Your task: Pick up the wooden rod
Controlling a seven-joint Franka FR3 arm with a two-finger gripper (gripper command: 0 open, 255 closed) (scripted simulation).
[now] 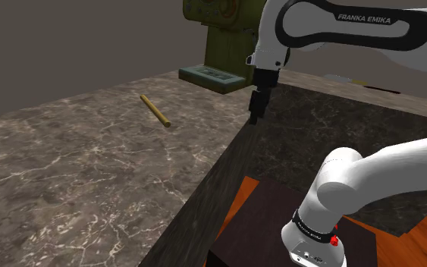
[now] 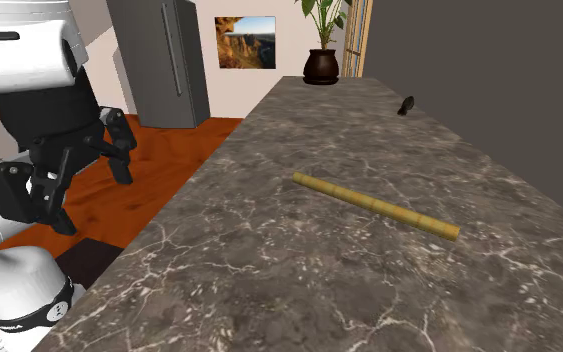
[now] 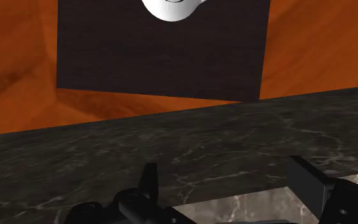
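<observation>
The claw (image 2: 91,200) is open with nothing between its fingers. In the wrist view the two black fingers (image 3: 314,184) stand well apart over the desk's (image 3: 190,149) dark veined edge, with the orange floor (image 3: 18,63) and the dark stand (image 3: 165,51) below. The wooden rod (image 1: 155,110) lies flat on the desk, out on its top and well apart from the edge where the claw (image 1: 255,114) hangs.

What worries me is the rod's shape. It is slim and round, and it lies at a slant to the desk's edge. If I bring the claw down without turning it to straddle the rod (image 2: 374,205), one finger will likely touch first and roll it away. If I come down too low, the fingertips strike the hard desk top. If I grip near one end, the rod may tip or slide out as I lift it.

Some things I can't read well. The green machine (image 1: 218,42) at the desk's far end is cut off by the shoulder view's top edge, so I can't name it. A small dark thing (image 2: 406,104) sits farther along the desk, too small to identify. The wrist view cuts off the claw's (image 3: 228,181) body.
</observation>
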